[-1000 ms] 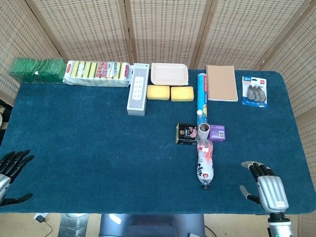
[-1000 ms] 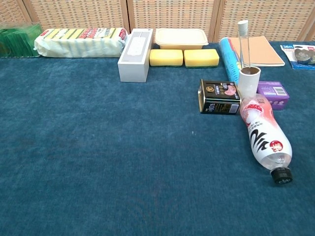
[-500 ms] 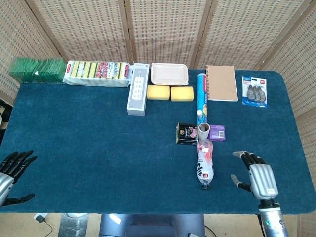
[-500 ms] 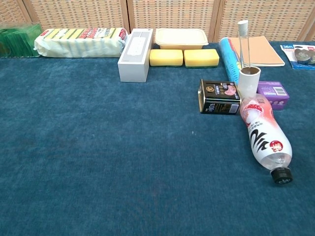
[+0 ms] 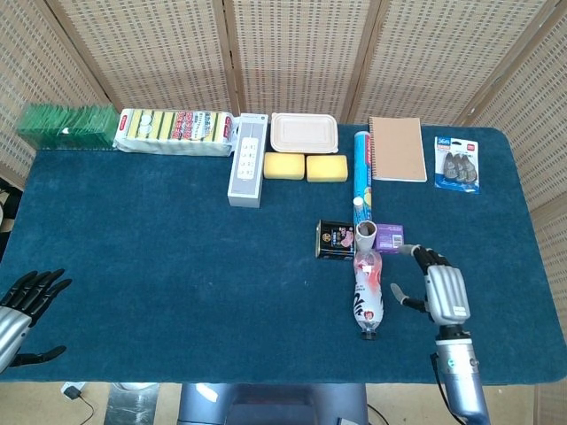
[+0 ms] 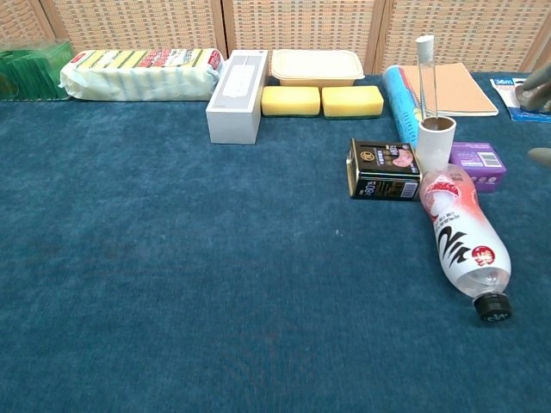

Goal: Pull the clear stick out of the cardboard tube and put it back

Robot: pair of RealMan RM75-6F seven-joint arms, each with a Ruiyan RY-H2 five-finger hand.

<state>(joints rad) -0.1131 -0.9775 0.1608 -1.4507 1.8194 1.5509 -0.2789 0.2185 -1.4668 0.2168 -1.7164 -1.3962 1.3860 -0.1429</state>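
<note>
While the clear stick (image 6: 426,76) stands upright in the cardboard tube (image 6: 436,144), my right hand (image 5: 440,289) hovers near it, fingers spread, holding nothing.

Matt blue cloth tabletop (image 6: 172,284), glossy plastic bottle (image 6: 463,238) (clear-walled), matt cardboard tube (image 6: 436,144).
</note>
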